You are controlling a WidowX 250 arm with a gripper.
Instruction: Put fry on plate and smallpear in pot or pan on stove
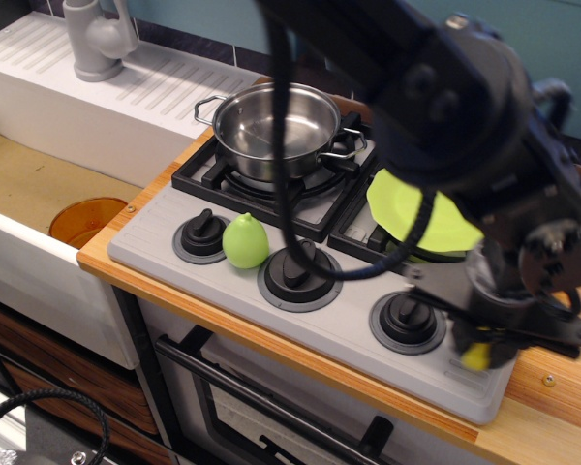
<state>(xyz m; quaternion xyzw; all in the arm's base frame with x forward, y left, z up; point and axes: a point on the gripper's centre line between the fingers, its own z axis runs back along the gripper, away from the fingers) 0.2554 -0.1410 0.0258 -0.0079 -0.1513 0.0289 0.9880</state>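
Note:
The yellow fry [476,357] shows as a small blurred bit at the stove's front right corner, right under my gripper [484,347]. The jaws look closed around it, though the bulky black wrist hides most of the fingers. The lime-green plate [436,228] lies on the right burner, half hidden behind my arm. The light green smallpear [245,241] stands on the grey stove [349,334] between the left and middle knobs. The empty steel pot [271,121] sits on the left back burner.
Three black knobs line the stove front, the right one [407,320] just left of my gripper. A wooden counter edge [552,387] lies to the right. A sink with an orange bowl in it and a grey faucet [95,39] are at the left.

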